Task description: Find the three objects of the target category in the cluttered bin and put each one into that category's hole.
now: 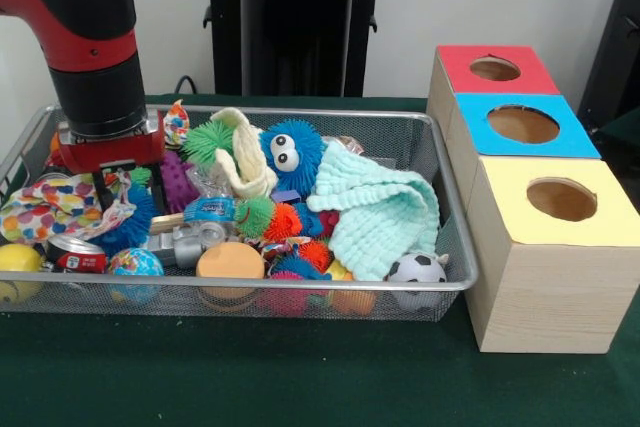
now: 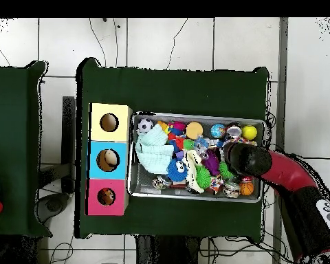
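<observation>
We see gripper (image 1: 125, 187) low over polka-dot cloth (image 1: 55, 209), bin (image 1: 455, 247) left end | fingers: cannot tell | mint cloth (image 1: 385, 212) right

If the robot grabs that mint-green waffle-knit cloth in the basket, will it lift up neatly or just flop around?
The mint-green waffle-knit cloth lies crumpled in soft folds over the toys, so it would probably droop and hang from whichever point is pinched. It looks light, likely lifting easily. One edge drapes against the silver wire-mesh basket, so it might drag or snag slightly.
</observation>
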{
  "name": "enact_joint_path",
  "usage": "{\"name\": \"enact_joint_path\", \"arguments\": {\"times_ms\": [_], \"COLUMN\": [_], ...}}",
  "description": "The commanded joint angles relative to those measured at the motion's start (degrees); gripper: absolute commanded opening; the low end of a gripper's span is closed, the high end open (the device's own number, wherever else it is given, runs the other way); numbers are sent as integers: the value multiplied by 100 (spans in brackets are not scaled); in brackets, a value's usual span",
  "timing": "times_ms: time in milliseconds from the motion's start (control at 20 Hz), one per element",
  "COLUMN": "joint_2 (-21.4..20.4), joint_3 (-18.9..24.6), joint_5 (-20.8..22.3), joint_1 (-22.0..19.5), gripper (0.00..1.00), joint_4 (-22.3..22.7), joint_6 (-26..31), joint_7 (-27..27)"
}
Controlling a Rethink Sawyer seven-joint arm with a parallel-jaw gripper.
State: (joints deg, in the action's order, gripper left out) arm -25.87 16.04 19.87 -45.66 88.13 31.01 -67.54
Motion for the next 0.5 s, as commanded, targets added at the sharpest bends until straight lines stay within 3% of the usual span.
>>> {"name": "enact_joint_path", "arguments": {"times_ms": [50, 100, 500], "joint_2": [334, 338, 300], "joint_3": [126, 139, -9], "joint_5": [-103, -100, -113], "joint_1": [-102, -110, 3], "gripper": [100, 0, 0], "joint_4": [90, 86, 31], "joint_6": [-149, -151, -121], "joint_7": [-654, -636, -818]}}
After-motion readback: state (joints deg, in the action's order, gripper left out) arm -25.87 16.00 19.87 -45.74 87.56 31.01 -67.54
